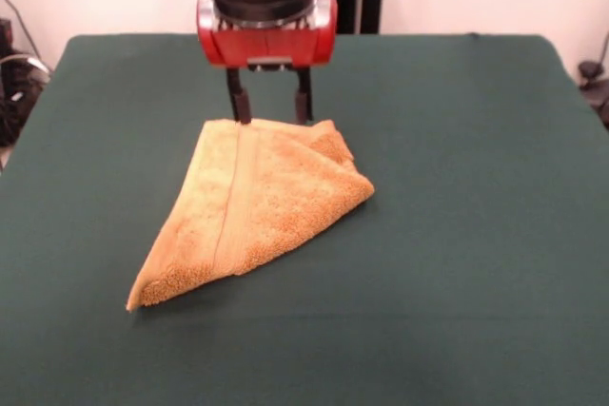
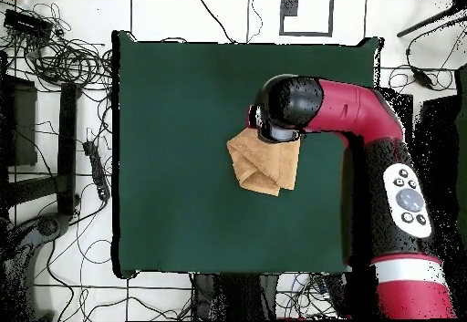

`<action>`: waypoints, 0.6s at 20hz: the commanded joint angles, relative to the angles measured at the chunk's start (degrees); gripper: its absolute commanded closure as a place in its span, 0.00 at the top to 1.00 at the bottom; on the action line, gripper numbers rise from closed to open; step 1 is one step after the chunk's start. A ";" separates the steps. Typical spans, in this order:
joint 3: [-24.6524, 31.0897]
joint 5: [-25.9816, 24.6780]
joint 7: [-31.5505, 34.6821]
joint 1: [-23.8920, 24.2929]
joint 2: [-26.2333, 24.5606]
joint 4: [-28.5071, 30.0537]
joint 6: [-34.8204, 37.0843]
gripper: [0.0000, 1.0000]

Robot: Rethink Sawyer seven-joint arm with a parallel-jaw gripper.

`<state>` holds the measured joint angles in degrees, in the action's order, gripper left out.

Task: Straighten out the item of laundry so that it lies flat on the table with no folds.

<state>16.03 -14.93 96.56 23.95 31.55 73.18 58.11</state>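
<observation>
The golden-orange towel (image 1: 255,204) lies folded over itself into a rough triangle near the middle of the dark green table (image 1: 476,235). One corner points toward the near left. A flat woven band runs down its left part. My gripper (image 1: 273,117) hangs straight down at the towel's far edge, open, with its two fingertips (image 1: 243,111) well above the towel. In the overhead view the towel (image 2: 264,165) shows partly under the arm's black wrist (image 2: 281,113), which hides the gripper, on the table (image 2: 173,154).
The red arm (image 2: 365,118) reaches over the table's right side in the overhead view. Cables and gear (image 2: 55,63) lie on the floor beyond the table's left edge there. Dark equipment (image 1: 14,83) sits at the left edge of the front view.
</observation>
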 commanded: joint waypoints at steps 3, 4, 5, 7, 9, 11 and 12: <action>1.20 -1.21 0.69 -1.54 -6.56 2.89 -0.65 1.00; 1.56 -0.82 0.75 -1.79 -6.74 2.30 -0.28 1.00; 1.77 -0.75 0.85 -2.00 -7.57 1.37 -0.41 1.00; 1.93 -0.62 1.32 -2.63 -9.02 -0.55 -0.16 1.00; 1.91 -0.61 1.46 -3.16 -9.60 -1.96 0.89 1.00; 2.10 -0.46 1.21 -3.20 -10.15 -2.69 1.16 1.00; 2.17 -0.48 1.07 -3.18 -10.51 -2.86 1.01 1.00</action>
<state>15.80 -15.24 96.56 23.61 23.98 71.94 58.08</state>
